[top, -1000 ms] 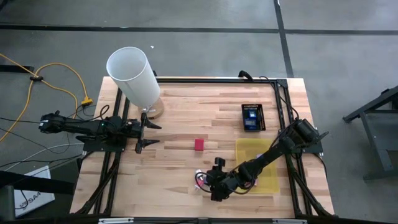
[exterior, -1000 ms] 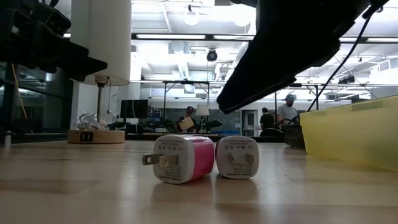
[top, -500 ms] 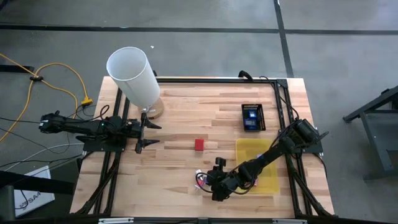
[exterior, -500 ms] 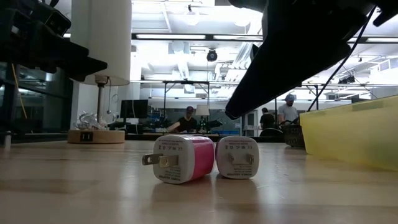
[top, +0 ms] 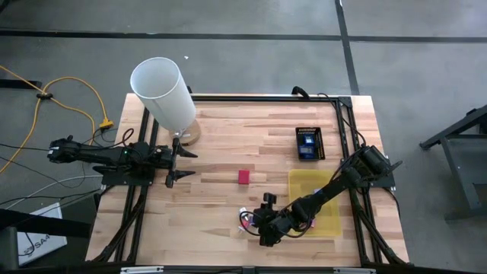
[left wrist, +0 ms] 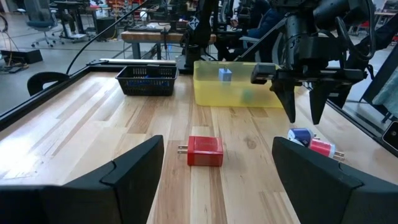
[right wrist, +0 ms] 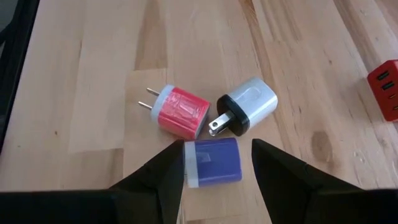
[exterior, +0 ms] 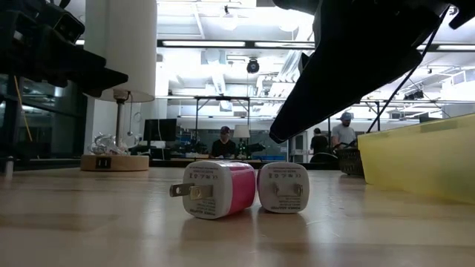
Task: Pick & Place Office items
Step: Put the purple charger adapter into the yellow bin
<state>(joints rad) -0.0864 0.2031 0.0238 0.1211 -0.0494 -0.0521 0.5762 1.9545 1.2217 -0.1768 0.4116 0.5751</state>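
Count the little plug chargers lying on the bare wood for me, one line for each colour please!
Red charger: 1
Pink charger: 1
Blue charger: 1
White charger: 1
Total on the bare wood: 4

The pieces inside the yellow tray and the black basket are not counted.

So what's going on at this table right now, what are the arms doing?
The right gripper hangs just above a cluster of three small plug-in chargers near the front of the table, its open fingers straddling the blue charger. The pink charger and white charger lie right beside it. Nothing is gripped yet. A red charger sits alone mid-table, and the yellow tray is to the right. The left gripper waits open near the tall white cylinder.
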